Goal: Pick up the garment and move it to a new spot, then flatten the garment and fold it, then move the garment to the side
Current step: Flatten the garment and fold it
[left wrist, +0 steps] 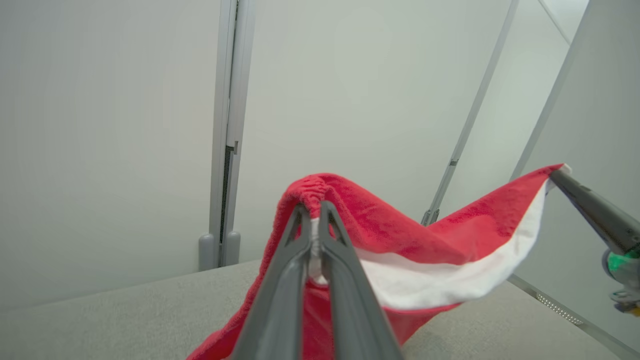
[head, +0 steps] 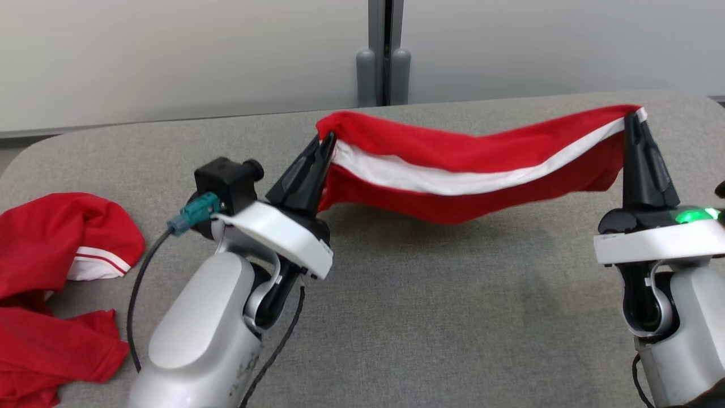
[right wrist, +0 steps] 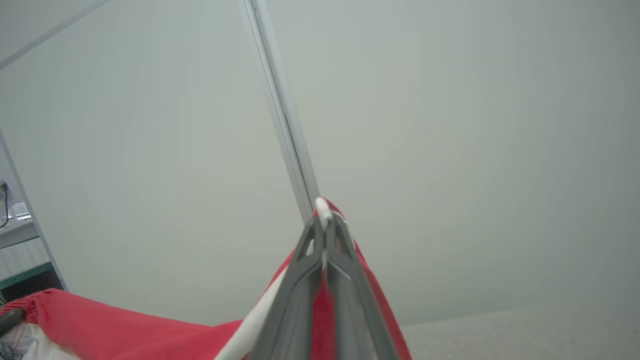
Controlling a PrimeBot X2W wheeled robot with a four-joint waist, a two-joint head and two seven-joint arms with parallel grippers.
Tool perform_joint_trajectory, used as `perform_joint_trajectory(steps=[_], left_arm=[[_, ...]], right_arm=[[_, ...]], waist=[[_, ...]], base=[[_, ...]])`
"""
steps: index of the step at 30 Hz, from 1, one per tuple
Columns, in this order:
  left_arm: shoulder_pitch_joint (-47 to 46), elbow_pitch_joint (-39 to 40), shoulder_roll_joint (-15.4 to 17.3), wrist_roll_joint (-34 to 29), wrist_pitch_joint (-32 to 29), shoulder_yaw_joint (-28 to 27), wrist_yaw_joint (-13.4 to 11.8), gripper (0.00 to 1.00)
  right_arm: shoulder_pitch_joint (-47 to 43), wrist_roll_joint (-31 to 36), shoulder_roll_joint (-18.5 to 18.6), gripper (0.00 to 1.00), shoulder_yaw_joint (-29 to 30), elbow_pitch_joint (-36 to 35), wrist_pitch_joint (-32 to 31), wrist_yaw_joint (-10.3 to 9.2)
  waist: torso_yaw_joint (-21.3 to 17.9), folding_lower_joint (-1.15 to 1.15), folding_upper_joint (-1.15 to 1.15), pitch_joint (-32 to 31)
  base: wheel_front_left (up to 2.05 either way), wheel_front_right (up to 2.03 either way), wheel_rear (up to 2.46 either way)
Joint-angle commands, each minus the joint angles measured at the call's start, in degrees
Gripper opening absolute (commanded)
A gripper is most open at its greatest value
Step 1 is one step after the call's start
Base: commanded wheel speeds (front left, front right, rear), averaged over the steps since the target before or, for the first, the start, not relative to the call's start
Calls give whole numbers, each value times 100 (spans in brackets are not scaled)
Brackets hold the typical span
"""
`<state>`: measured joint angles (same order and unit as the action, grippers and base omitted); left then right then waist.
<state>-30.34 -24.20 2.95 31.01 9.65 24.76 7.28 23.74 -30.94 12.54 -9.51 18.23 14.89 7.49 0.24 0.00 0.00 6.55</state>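
Note:
A red garment with a white stripe (head: 464, 167) hangs stretched above the grey table, sagging in the middle. My left gripper (head: 324, 141) is shut on its left end, where a gathered red hem bulges over the fingertips (left wrist: 314, 212). My right gripper (head: 633, 120) is shut on its right end, with white edging poking out past the tips (right wrist: 324, 220). The left wrist view also shows the right gripper's dark finger (left wrist: 590, 205) pinching the far corner of the garment (left wrist: 450, 260). In the right wrist view red cloth (right wrist: 110, 327) trails off to the lower left.
A second red garment with white trim (head: 51, 283) lies crumpled at the table's left edge (head: 17, 164). Pale partition walls with a grey post (head: 385, 51) stand close behind the table. A black cable (head: 136, 306) loops beside my left forearm.

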Motion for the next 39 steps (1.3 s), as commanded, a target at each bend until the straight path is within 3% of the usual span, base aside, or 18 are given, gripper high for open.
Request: perform_joint_trajectory(steps=[1,7,12,24,30,35,39], left_arm=[[-247,247,80,47,-202,-41,23,0],[-810,929,241,108,-878,-115,-111,0],[-1106,1448,320,281,-1325,-260,-247,0],[-751,2509,453,727,-2103,-392,-559,0],[-1029,2368,499,840,-2297,-514,-676,0],[-1768,1713,495,774,-2268,-645,-663,0],[-2712,933,533,691,-2084,-856,-612,0]], right_arm=[[-26,163,-84,0,189,-381,38,1],[-77,543,-465,0,746,-1301,38,1],[-31,851,-734,0,1087,-1878,-310,1],[-456,1156,-956,0,1541,-3037,-1333,1],[-53,773,-962,0,1635,-2812,-1760,1],[1151,557,-938,0,1533,-2236,-1948,2],[2449,688,-810,0,1310,-1388,-1675,1]], waist=[[40,0,0,-268],[66,0,0,-737],[67,0,0,-898],[75,0,0,-885],[7,0,0,-457],[-160,0,0,419],[-392,0,0,1162]], base=[[0,0,0],[0,0,0],[0,0,0],[0,0,0],[0,0,0],[0,0,0],[0,0,0]])
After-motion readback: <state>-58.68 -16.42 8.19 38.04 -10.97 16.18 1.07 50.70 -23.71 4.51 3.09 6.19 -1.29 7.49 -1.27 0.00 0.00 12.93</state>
